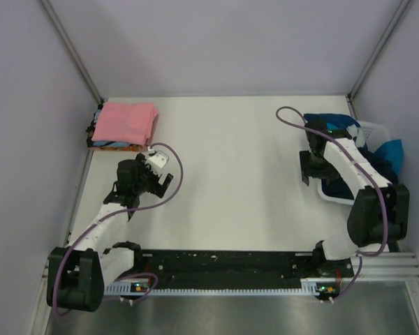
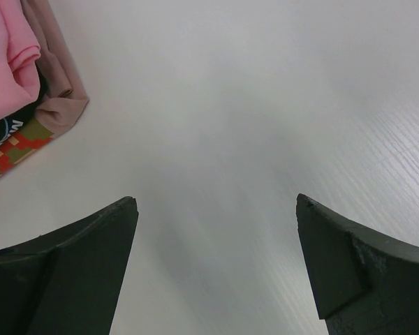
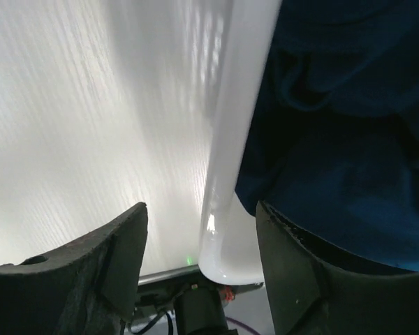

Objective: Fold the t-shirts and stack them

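Top external: folded stack (image 1: 112, 144), pink t-shirt (image 1: 128, 121) uppermost, sits at the far-left corner, apparently kept out of the folding area; unfolded shirts lie in the basket (image 1: 377, 128). Left wrist: left gripper (image 2: 216, 209) spread wide, empty, near the stack. Right wrist: right gripper (image 3: 199, 216) parted, empty, basket rim between its fingers, probably reaching for the navy t-shirt (image 3: 335, 139).

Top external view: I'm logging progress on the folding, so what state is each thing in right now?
pink t-shirt, folded, on top of the stack at the far left.
blue t-shirts, unfolded, heaped in the basket.
basket, upright, holding shirts.
left gripper, open, empty.
right gripper, open, empty, at the basket's rim.
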Robot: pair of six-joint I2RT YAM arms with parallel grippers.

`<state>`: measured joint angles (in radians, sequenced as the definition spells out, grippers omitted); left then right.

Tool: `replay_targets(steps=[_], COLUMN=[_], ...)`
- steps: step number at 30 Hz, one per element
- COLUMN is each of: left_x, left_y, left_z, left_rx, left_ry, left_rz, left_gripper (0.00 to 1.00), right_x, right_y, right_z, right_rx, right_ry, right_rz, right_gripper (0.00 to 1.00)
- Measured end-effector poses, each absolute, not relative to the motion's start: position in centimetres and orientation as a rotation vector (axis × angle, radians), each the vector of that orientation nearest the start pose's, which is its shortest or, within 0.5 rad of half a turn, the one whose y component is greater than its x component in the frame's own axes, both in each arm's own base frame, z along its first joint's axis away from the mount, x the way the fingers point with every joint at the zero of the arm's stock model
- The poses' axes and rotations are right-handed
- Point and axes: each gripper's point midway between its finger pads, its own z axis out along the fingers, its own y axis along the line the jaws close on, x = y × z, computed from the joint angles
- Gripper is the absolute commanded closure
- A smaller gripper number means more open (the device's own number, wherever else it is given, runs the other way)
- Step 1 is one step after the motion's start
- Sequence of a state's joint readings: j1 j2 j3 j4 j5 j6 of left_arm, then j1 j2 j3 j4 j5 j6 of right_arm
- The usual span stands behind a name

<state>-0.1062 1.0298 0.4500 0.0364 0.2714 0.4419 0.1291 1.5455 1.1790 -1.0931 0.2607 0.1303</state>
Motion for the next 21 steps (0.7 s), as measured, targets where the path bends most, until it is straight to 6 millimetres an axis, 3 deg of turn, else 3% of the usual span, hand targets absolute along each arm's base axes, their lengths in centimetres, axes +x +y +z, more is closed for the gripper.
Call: replay_targets(steps=[3,5,8,11,14,16,19,21], left_x=[31.0,31.0,31.0,31.1,31.1,31.1,31.0,31.0], left_y=[-6.3,-6.2,-6.1,-5.9,-5.8,-5.8,-5.8,-5.8], left_z=[9.5,9.5,9.5,9.5,9.6,9.6,9.6,9.6], left_rx=[0.722,0.721,0.716,0.712,0.712,0.712,0.712,0.712], left_ry=[1.965,1.966,1.969,1.972,1.97,1.968,1.97,1.972], left_rz=[-0.081,-0.078,-0.067,-0.056,-0.053,-0.052,-0.053,-0.053], left_gripper=[0.01,0.01,0.01,0.01,0.01,0.01,0.01,0.01], right_x=[26.9,28.4,29.3,29.7,31.7,33.1,34.3,34.7], right_y=[-0.9,-1.0,-5.1,-9.4,-11.4,-11.8,-12.3,-12.6], right_z=[12.4,15.7,19.7,21.3,20.3,18.0,13.7,11.5], right_rx=[0.076,0.15,0.417,0.64,0.733,0.768,0.836,0.877], right_ry=[2.806,2.594,2.319,2.146,2.107,2.153,2.251,2.303], right_rz=[-0.318,-0.232,-0.164,-0.162,-0.149,-0.125,-0.099,-0.084], right_gripper=[0.34,0.33,0.32,0.29,0.29,0.34,0.53,0.74])
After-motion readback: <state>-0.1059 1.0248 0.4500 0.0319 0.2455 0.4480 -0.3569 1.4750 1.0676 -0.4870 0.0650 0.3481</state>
